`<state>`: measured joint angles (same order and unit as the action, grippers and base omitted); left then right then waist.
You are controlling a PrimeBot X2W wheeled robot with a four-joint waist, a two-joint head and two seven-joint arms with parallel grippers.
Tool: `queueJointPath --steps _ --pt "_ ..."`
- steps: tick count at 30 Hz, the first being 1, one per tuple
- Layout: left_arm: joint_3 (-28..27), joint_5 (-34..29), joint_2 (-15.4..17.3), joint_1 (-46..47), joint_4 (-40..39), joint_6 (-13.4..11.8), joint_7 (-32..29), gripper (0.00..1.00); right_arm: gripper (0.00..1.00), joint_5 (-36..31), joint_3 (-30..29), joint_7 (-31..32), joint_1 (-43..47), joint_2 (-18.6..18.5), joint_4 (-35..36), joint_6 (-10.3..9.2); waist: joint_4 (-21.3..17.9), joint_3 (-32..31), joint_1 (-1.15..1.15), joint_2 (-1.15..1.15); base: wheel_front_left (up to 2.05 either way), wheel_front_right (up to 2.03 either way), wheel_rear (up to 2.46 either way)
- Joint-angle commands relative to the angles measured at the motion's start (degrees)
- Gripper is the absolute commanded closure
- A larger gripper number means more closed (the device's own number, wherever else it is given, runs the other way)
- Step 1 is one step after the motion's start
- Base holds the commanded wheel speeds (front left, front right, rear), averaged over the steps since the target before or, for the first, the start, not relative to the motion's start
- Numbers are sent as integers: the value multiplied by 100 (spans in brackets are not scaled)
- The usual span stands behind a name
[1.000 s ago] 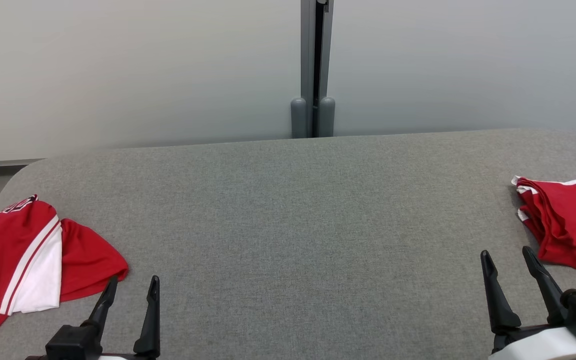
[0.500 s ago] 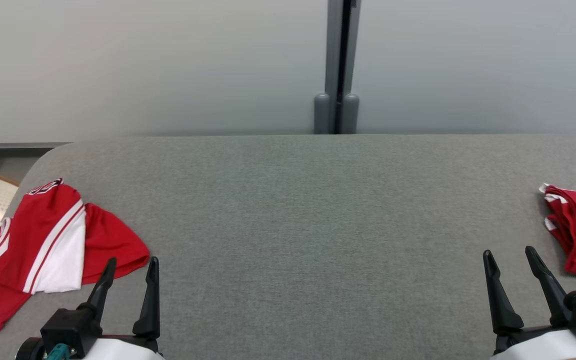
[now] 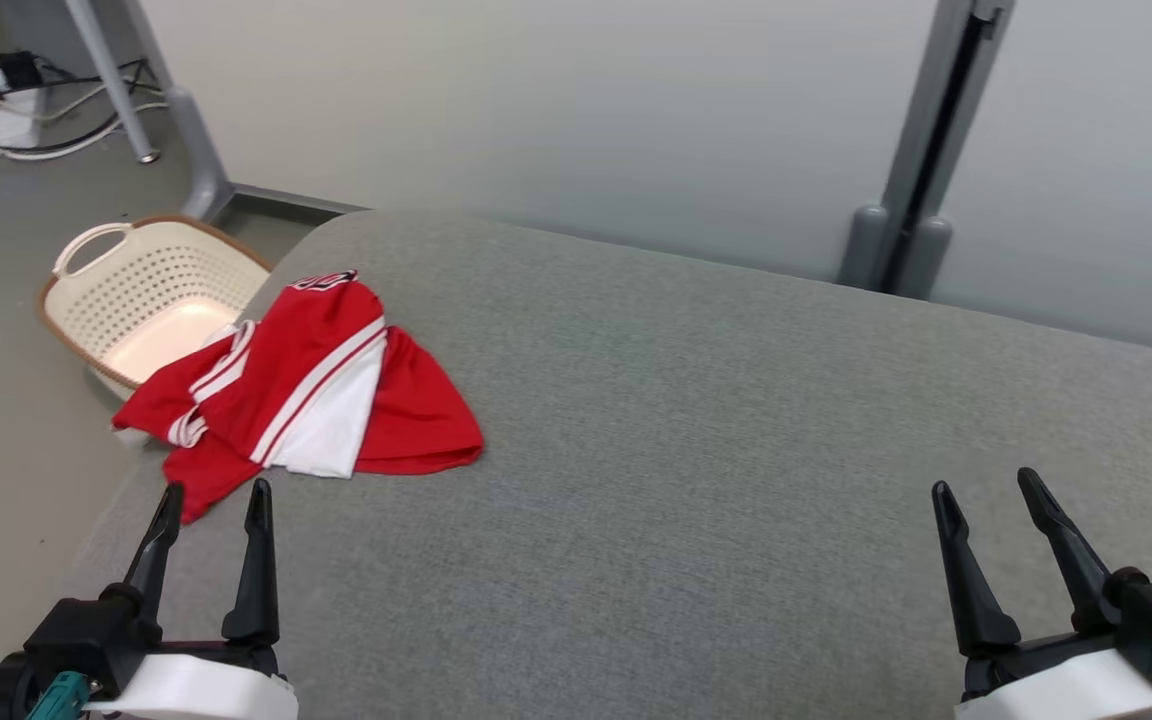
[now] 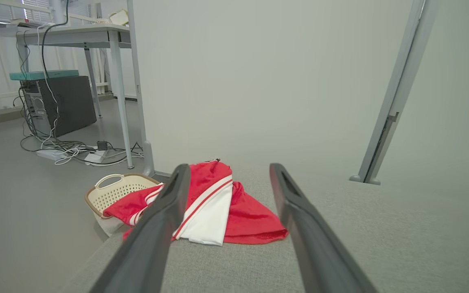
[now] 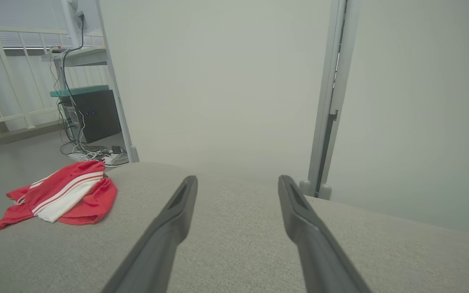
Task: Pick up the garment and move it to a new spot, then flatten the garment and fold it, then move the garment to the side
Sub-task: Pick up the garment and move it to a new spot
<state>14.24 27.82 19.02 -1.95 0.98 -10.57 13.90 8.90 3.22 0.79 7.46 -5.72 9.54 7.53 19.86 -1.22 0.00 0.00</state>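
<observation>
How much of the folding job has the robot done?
Nothing looks done yet. The red and white garment lies crumpled at the left end of the table, near the laundry basket. The left gripper and right gripper are open and empty. Picking up, flattening, folding and moving aside remain.

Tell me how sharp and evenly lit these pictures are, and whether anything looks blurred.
Head view: crisp, soft even light, barely any shadows, though the floor of the basket glows overbright. Left wrist view: the fingers of the left gripper are soft near the lens, the garment sharp. Right wrist view: the fingers of the right gripper are soft too; the wall is flat, without glare.
</observation>
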Motion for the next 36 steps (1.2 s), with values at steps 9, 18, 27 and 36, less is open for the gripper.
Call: queueJointPath --steps 9,18,27,36 --pt "-19 -78 76 157 90 80 68 0 0 20 66 52 -91 -18 -2 -8 515 39 0 0 0 0 0" --pt "70 -215 -42 489 201 110 97 0 0 -21 77 138 -262 -117 123 -8 445 392 0 0 0 0 0" --pt "56 -123 -507 2019 1445 587 125 0 0 -186 67 546 -905 -478 676 -8 26 1795 0 0 0 0 0" --pt "-292 -115 -1023 3608 3779 1292 124 0 0 -234 103 677 -1479 -673 916 -7 -357 2873 0 0 0 0 0"
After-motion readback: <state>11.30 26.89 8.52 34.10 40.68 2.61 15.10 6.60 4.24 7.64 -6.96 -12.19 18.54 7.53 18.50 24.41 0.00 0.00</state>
